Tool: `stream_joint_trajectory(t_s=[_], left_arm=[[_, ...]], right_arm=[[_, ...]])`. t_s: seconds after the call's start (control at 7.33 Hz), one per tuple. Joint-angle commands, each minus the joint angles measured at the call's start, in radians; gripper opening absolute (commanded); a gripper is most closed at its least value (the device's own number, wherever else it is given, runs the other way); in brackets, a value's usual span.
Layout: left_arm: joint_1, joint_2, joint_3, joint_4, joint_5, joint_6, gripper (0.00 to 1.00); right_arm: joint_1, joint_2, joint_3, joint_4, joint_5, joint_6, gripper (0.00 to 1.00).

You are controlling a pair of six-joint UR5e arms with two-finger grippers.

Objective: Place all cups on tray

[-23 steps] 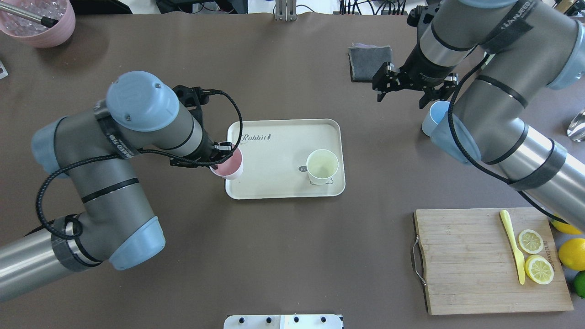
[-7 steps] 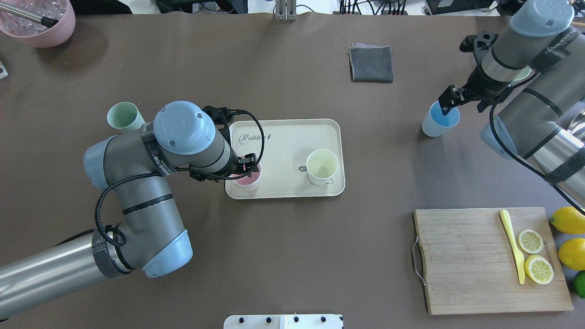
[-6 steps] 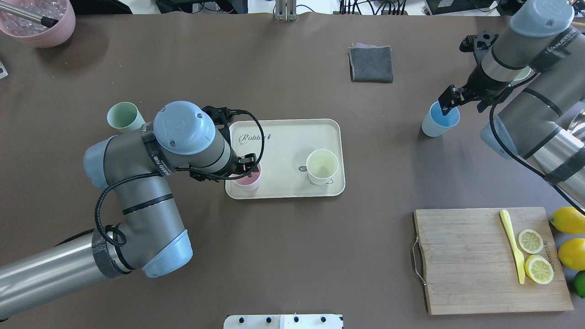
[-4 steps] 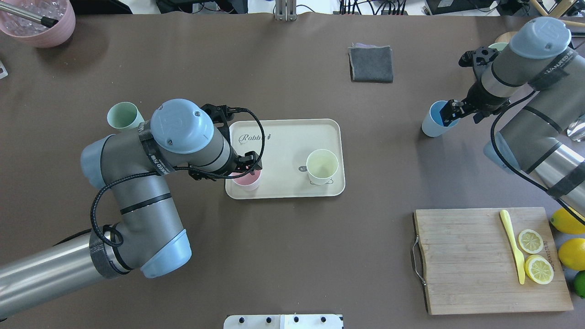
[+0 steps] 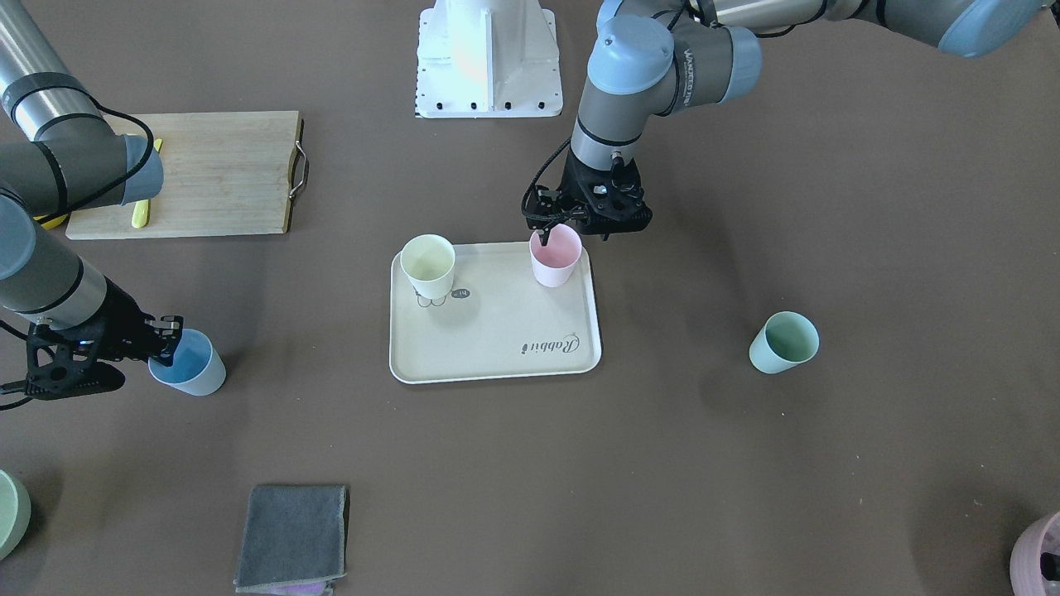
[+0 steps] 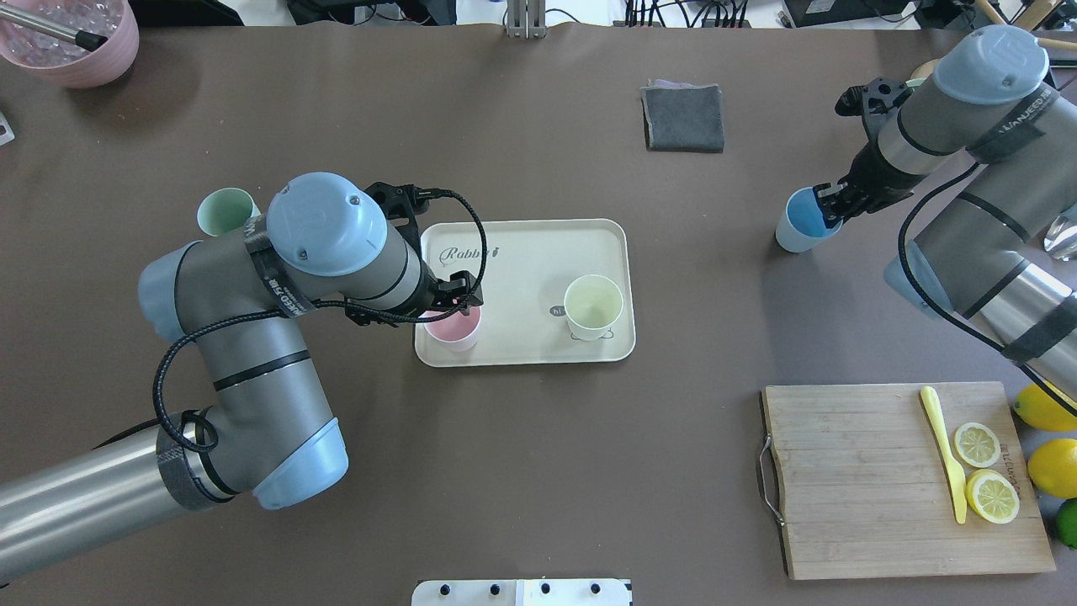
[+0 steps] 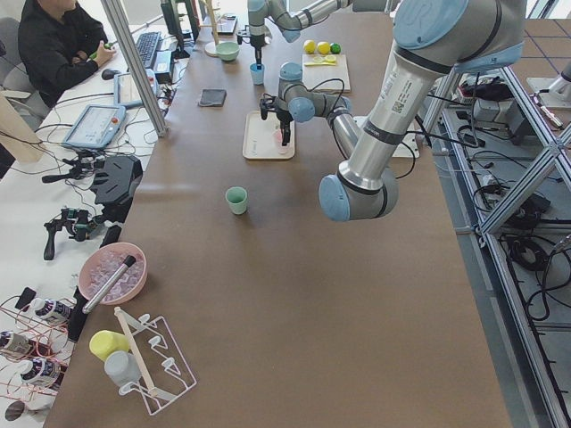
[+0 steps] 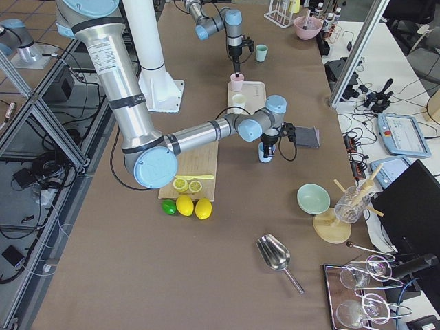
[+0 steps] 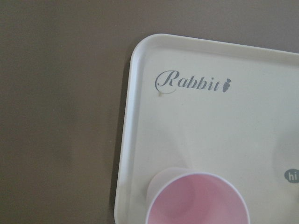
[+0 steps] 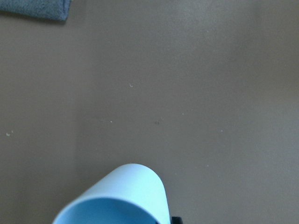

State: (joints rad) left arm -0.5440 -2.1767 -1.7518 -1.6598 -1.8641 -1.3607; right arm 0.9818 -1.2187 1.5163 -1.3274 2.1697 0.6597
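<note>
The cream tray [image 6: 522, 252] with the "Rabbit" script [image 9: 194, 83] lies mid-table. A cream cup [image 6: 593, 307] and a pink cup [image 6: 454, 326] stand on it. My left gripper [image 6: 461, 295] hangs just above the pink cup's rim [image 5: 555, 255], open, not holding it. A blue cup [image 6: 801, 223] stands on the table at the right. My right gripper [image 6: 829, 204] is closing, with its fingers astride the blue cup's rim [image 5: 186, 364], one inside. A pale green cup [image 6: 223, 210] stands on the table left of the tray, partly behind my left arm.
A wooden cutting board [image 6: 850, 480] with lemon slices and a yellow knife lies at the front right, with whole lemons [image 6: 1052, 467] beside it. A grey cloth [image 6: 683, 118] lies at the back. A pink bowl [image 6: 71, 42] stands at the back left corner.
My left gripper set the pink cup down on the tray, let go and lifted slightly. My right gripper moved from near the cloth to the blue cup and lowered onto its rim.
</note>
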Motion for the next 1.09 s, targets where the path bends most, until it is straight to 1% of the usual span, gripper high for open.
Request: stream_joint_trajectory(t_s=[0.0,0.14,0.27,0.41,0.68,0.82,0.95], left_arm=[[-0.028,0.026,-0.035,0.000,-0.003,0.006,0.96],[-0.063,0.053,-0.066,0.003,-0.010,0.018,0.95],[-0.095,0.055,-0.064,0.009,-0.012,0.081,0.95],[-0.138,0.054,-0.063,0.055,-0.045,0.159,0.95],[-0.255,0.067,-0.028,0.066,-0.101,0.346,0.95],[-0.307,0.090,-0.002,0.055,-0.115,0.421,0.95],[-0.345,0.095,0.027,0.052,-0.116,0.489,0.95]], right_arm=[[0.033,0.024,0.045,-0.036,0.051,0.006,0.00],[0.043,0.030,0.114,-0.102,0.079,0.011,0.00],[0.041,0.086,0.171,-0.213,0.079,0.050,0.00],[0.020,0.153,0.186,-0.269,0.079,0.119,0.00],[-0.078,0.243,0.165,-0.266,0.044,0.260,0.00],[-0.127,0.308,0.122,-0.262,0.004,0.334,0.00],[-0.162,0.386,0.040,-0.260,-0.022,0.377,0.00]])
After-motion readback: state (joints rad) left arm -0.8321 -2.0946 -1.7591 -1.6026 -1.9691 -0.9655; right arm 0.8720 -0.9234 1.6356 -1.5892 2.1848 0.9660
